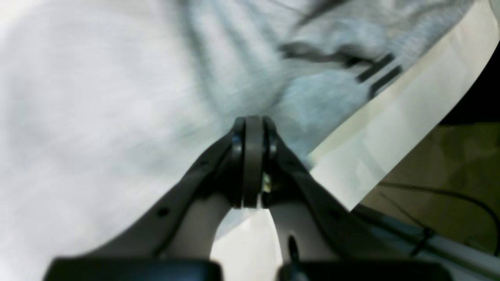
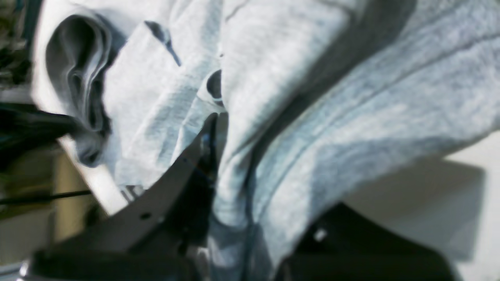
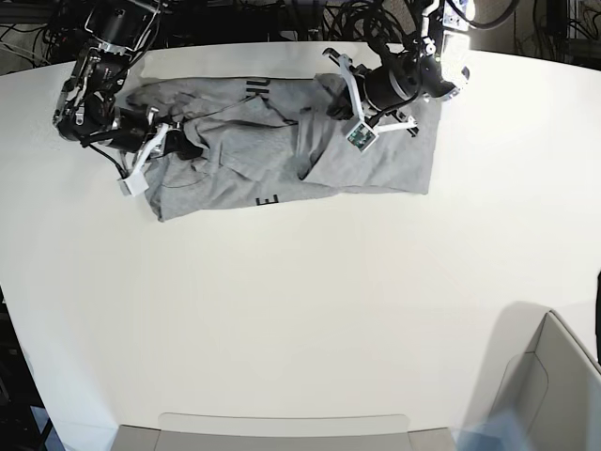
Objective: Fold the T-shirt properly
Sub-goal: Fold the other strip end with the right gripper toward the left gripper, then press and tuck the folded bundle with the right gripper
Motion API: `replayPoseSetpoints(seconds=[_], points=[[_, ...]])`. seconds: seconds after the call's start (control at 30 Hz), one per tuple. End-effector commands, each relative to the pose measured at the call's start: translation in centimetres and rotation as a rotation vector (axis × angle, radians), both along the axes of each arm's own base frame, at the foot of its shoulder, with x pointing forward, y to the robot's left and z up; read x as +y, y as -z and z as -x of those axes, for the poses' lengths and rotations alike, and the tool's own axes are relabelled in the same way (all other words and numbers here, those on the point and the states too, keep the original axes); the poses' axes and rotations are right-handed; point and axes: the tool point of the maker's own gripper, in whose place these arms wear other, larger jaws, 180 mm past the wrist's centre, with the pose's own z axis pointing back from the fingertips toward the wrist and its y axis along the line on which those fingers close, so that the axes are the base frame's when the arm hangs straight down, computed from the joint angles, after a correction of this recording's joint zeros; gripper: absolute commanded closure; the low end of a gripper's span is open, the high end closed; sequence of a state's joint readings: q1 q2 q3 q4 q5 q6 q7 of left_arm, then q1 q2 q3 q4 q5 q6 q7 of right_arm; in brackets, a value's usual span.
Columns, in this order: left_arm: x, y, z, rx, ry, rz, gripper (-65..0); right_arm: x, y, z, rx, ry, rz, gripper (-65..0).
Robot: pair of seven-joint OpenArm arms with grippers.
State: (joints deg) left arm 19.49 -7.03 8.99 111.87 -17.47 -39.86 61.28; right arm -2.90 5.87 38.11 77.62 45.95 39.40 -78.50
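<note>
T-shirt [image 3: 282, 150] lies at far side of surface [image 3: 300, 310], spread left to right, rumpled, partly bunched in middle. Fold seems early: no neat rectangle yet, sleeves and hem untidy, most folding left.

Left pincer [image 1: 253, 125] pressed together, tips above fabric near shirt edge; pinch on cloth not discernible. Right pincer [image 2: 218, 164] has grey cloth running between its fingers, apparently pinching shirt.

Base view alone shows whole layout. Right wrist view alone shows cloth between fingers.

Overhead base; 2 close wrist views.
</note>
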Motion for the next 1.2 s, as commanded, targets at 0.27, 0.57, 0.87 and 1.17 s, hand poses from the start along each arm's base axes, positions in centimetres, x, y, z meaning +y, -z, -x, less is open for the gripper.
replayPoseSetpoints(seconds=[0.27,0.57,0.87,1.17], points=[[6.2,-1.0,-0.8,-0.006,-0.152,-0.104,0.0,-5.8,-5.4,-2.4,-0.073,0.182,0.161,0.0],[12.0,-1.0,-1.0,-0.012,-0.228,-0.219,0.0,-1.9,-11.7,-3.7,-0.162,0.299,0.116,0.0],[14.9,-1.4,-1.1,-0.024,-0.217,-0.301,0.0,5.5,-11.9,-3.7,-0.042,0.242,-0.014,0.0],[17.3,-1.5,-1.2,-0.024,-0.281,-0.331,0.0,13.4,-11.7,-1.6,0.114,0.143,-0.111,0.0]])
